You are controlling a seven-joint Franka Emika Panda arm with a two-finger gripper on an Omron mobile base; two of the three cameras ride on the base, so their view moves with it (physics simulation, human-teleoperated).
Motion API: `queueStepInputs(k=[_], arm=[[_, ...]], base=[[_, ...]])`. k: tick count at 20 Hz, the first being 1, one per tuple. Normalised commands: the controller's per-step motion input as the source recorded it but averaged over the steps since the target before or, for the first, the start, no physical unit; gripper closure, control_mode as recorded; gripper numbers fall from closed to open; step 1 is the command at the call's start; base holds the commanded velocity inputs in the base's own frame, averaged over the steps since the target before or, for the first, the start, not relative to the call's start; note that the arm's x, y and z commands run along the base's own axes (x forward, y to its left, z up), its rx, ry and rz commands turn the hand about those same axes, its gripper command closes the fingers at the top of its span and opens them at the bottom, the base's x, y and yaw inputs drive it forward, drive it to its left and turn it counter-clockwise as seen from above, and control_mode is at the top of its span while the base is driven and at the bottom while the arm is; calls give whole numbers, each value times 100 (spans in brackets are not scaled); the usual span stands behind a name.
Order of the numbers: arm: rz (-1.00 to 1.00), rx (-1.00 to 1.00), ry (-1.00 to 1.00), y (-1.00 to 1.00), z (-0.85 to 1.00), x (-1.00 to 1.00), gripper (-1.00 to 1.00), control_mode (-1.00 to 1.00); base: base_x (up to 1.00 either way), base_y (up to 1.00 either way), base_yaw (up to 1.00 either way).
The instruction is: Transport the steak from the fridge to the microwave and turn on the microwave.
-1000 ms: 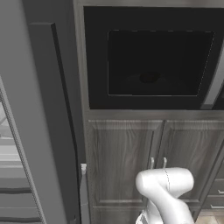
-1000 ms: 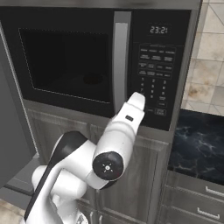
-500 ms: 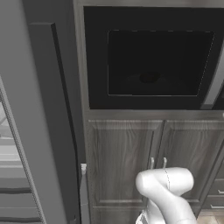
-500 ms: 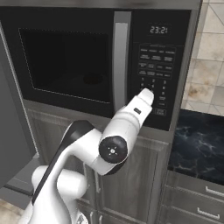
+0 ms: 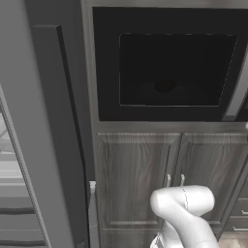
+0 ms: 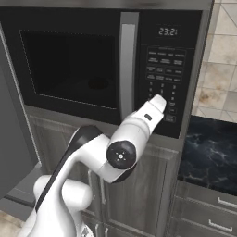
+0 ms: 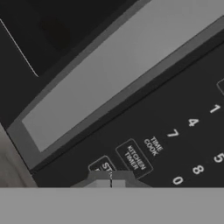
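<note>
- The built-in microwave with black door and dark glass window [image 6: 92, 69] has its door closed; behind the glass, near the middle of the left base view, a dim dark lump [image 5: 165, 86] lies on the turntable. I judge this to be the steak, but it is too dark to be sure.
- The fingers [image 7: 110, 179] appear at the bottom centre of the hand view, the two grey tips pressed together with only a thin line between them.
- The tips lie just under the half-hidden button [image 7: 104, 167] beginning "ST", probably the start button; whether they touch it, I cannot tell.
- In the right base view the white arm's end [image 6: 156, 102] is at the lower part of the black keypad panel [image 6: 164, 74], right of the long grey vertical door handle [image 6: 127, 69].
- The tall grey fridge [image 5: 34, 145] stands at the left of the left base view, with shelves visible at the edge.
</note>
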Motion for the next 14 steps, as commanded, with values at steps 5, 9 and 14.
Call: queueStepInputs(k=[5, 9, 14], arm=[[0, 2, 0, 0, -16, 5, 100, -100], [0, 5, 0, 0, -2, 27, 100, -100], [0, 5, 0, -12, -16, 18, 100, -100]], base=[[0, 0, 0], [0, 0, 0], [0, 0, 0]])
